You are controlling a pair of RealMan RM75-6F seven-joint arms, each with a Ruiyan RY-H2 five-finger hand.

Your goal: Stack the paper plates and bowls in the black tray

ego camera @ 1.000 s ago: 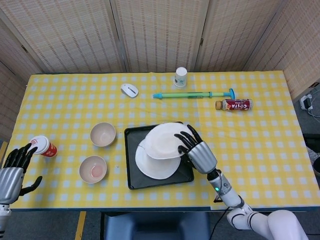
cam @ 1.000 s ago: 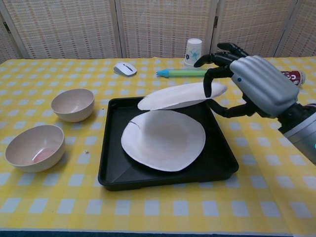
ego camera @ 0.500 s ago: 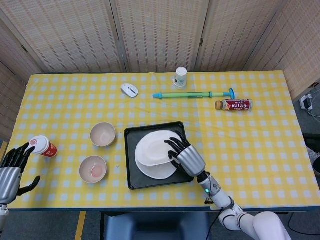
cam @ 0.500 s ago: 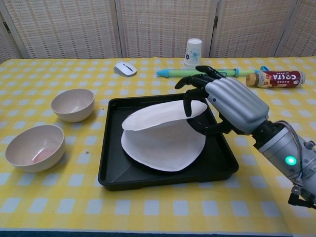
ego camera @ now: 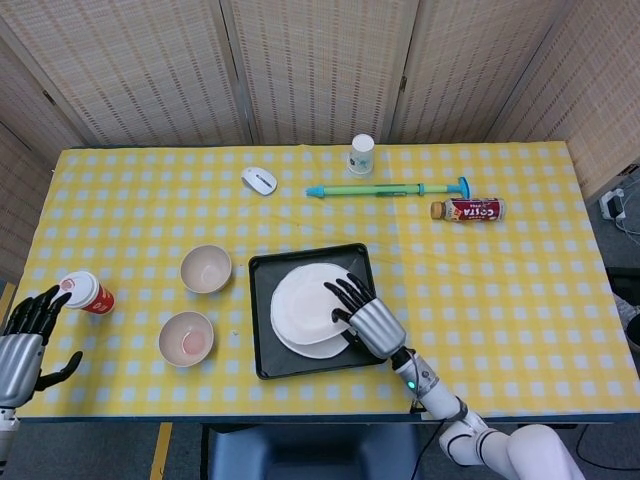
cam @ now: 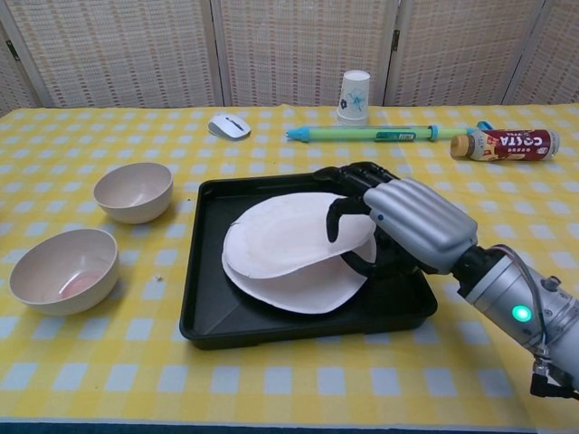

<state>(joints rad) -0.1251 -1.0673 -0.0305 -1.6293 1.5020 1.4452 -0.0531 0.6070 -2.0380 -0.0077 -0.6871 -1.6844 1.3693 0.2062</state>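
Checked yellow tablecloth (ego camera: 500, 280): right hand (cam: 398, 221) pinches top plate (cam: 285, 233) over lower plate (cam: 298, 285) in black tray (cam: 204, 307); left hand (ego camera: 25, 335) spread wide, empty.

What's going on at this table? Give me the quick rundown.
The robot's right hand is setting a second paper plate onto the first paper plate in the black tray; its fingers are on the top plate's right edge, and that plate lies a bit off-centre. Two bowls, the far bowl and the near bowl, sit on the tablecloth left of the tray, not yet stacked. The left hand waits open at the table's left edge by a red paper cup.
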